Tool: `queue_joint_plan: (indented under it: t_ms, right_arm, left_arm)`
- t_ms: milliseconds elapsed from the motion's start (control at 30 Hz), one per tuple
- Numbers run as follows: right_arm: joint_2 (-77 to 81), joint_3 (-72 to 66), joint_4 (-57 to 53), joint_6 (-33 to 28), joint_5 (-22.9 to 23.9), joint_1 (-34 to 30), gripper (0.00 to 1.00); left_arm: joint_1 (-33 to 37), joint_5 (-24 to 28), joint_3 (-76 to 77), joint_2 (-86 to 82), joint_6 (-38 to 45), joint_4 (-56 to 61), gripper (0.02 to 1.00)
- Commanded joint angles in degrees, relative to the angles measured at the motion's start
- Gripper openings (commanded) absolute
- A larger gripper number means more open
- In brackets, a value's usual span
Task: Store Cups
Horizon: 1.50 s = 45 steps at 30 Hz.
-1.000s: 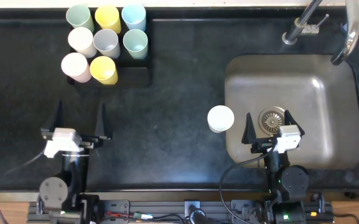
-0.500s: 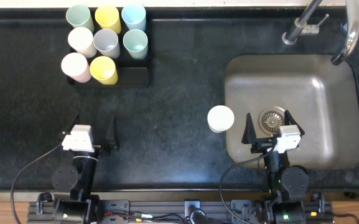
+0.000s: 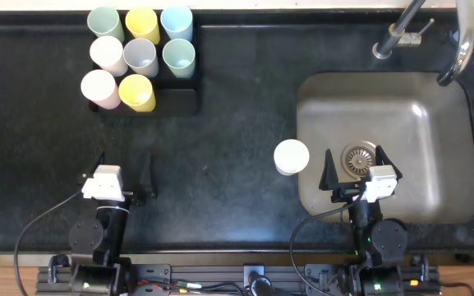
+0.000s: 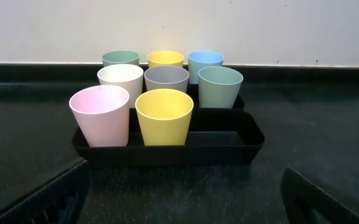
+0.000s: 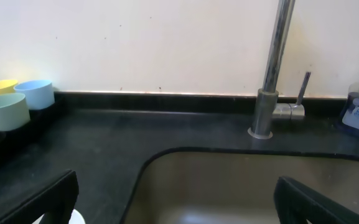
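Retracted left gripper (image 3: 124,163), open like right gripper (image 3: 355,156), sits well apart from tray (image 3: 183,101).

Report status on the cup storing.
Left gripper, right gripper open, empty. White plastic cup loose beside steel sink. Black tray: last slot free. Nothing between.

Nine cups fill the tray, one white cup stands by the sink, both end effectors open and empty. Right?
Not quite. The tray holds eight cups, not nine: the left wrist view shows the slot beside the front yellow cup empty. The white cup does stand by the sink, and the left end effector and right end effector are open and empty.
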Motion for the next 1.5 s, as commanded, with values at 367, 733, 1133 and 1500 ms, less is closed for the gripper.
queue_joint_plan:
  t_ms: [367, 733, 1133, 1500]
  right_arm:
    - [-0.4, -0.8, 0.7, 0.2, 1.6, -0.2, 0.998]
    - [31.2, 24.9, -7.8, 0.3, 0.9, 0.5, 0.998]
    - [68.0, 68.1, -57.9, -4.8, -5.2, 4.7, 0.996]
    - [85.2, 74.6, -76.1, -4.0, -7.5, 8.9, 0.998]
  left_arm:
    - [0.3, 0.7, 0.0, -0.4, 1.1, -0.2, 1.000]
    - [0.3, 0.7, 0.0, -0.4, 1.0, -0.2, 0.998]
    - [0.3, 0.7, 0.0, -0.4, 1.0, -0.2, 1.000]
    - [0.3, 0.7, 0.0, -0.4, 1.0, -0.2, 1.000]
